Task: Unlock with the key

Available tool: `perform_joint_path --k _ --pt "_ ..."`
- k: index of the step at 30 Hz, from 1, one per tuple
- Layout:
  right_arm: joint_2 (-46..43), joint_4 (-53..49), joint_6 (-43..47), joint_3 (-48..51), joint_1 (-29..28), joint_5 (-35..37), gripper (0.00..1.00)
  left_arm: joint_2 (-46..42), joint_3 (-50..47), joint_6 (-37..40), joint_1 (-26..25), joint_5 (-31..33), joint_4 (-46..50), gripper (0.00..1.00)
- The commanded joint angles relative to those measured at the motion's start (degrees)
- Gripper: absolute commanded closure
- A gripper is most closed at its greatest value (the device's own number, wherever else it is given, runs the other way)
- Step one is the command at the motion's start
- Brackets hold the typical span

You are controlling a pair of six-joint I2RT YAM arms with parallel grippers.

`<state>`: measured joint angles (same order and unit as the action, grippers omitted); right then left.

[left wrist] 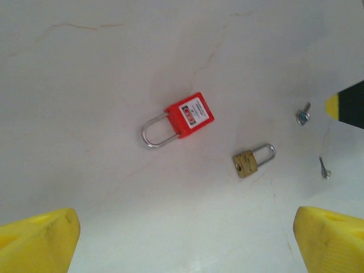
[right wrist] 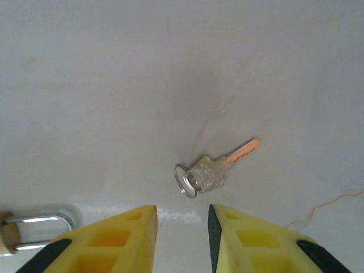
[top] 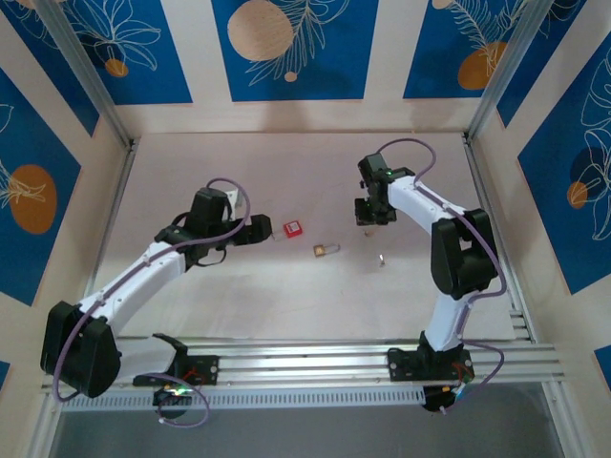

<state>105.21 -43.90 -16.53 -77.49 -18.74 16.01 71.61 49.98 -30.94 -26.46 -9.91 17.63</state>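
Gaping wide and empty at the left gripper (left wrist: 185, 244), facing the red padlock (left wrist: 189, 115), brass padlock (left wrist: 245, 162) to its right. Barely parted at the right gripper (right wrist: 182, 239), clasping nothing, poised beside the ringed key (right wrist: 213, 170), untouched.

Our left arm (top: 134, 277) stretches low from its base, forward and toward the middle. Our left gripper (top: 267, 229) points inward with its yellow fingers (left wrist: 40, 239) spread wide and nothing between them. Our right arm (top: 458, 253) rises from its base, folds at the elbow and bends inward. Our right gripper (top: 370, 212) faces down, its fingers (right wrist: 119, 239) close together with a narrow gap left.
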Motion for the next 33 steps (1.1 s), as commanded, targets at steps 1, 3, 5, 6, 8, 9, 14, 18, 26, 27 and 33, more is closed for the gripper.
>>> perform_joint_path --k 1,3,5,6,8,9,14,18,26,27,33 --pt "1.5 -0.4 3.0 0.7 -0.3 -2.5 0.64 2.6 1.6 1.6 -1.7 -3.4 -2.3 0.05" --pt "2.7 -0.5 2.8 0.5 -0.3 -2.3 0.62 3.7 2.5 1.8 -2.6 -3.8 -2.4 0.04" --pt "3.2 0.2 3.0 0.4 -0.5 -1.9 0.62 4.2 3.1 2.3 -3.3 -4.2 -2.3 0.05" --pt "3.5 0.2 3.1 0.2 -0.4 -1.4 0.62 4.4 3.3 2.5 -3.7 -4.2 -2.3 0.04" --pt "4.3 0.0 3.5 -0.3 -0.4 -0.7 0.63 4.6 3.5 2.5 -4.0 -4.2 -2.3 0.04" --pt "4.7 -0.3 3.5 -0.6 -0.2 -0.5 0.63 4.7 3.4 2.5 -4.1 -4.2 -2.3 0.04" --pt "6.4 -0.6 3.7 -1.1 0.0 -0.1 0.66 4.9 3.0 2.6 -4.7 -3.8 -2.2 0.04" --pt "6.8 -0.2 3.4 -0.8 0.0 0.6 0.69 5.0 3.5 2.9 -4.6 -3.9 -1.7 0.04" --pt "6.9 0.2 3.1 -2.1 -0.7 2.7 0.82 4.9 3.6 2.8 -4.7 -3.9 -1.6 0.04" --pt "7.3 -0.3 3.1 -2.6 -0.5 2.9 0.85 4.9 3.7 2.9 -4.7 -3.8 -1.5 0.04" --pt "6.8 -0.2 2.9 -2.5 -1.0 2.6 0.91 4.0 3.4 3.0 -4.8 -3.6 -1.3 0.04"
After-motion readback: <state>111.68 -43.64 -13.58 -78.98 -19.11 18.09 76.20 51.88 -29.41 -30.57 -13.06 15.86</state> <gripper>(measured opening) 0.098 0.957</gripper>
